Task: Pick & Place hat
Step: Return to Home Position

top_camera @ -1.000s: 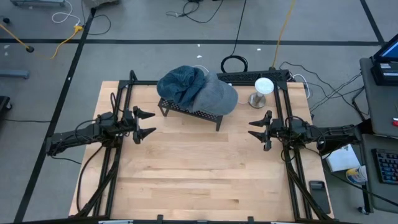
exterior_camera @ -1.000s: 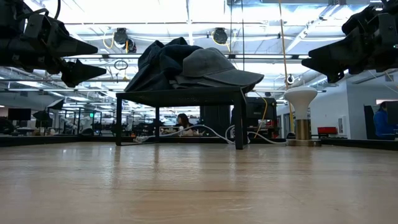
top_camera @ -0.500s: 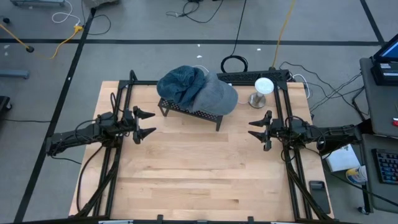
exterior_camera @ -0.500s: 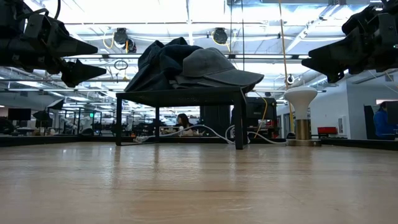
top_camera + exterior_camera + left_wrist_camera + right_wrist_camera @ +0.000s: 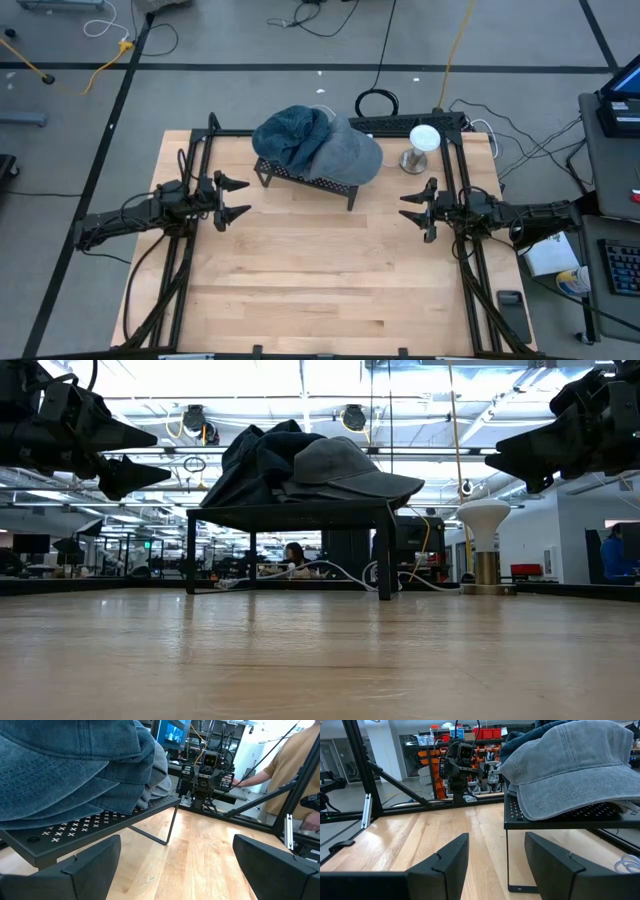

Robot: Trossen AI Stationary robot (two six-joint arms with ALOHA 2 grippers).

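Caps (image 5: 318,143) piled on shelf (image 5: 303,177) overlap, lower ones mostly hidden so count unclear; person (image 5: 300,775) in left wrist view cut off by edge, torso & arm only.

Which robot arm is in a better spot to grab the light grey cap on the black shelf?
The right, probably. The light grey cap lies at the right end of the black mesh shelf, nearer the part-open right gripper. The open left gripper faces the dark blue caps instead.

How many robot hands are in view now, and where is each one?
2. The left hand hovers open over the left side of the table, the right hand part open over its right side, both clear of the shelf. None seems hidden.
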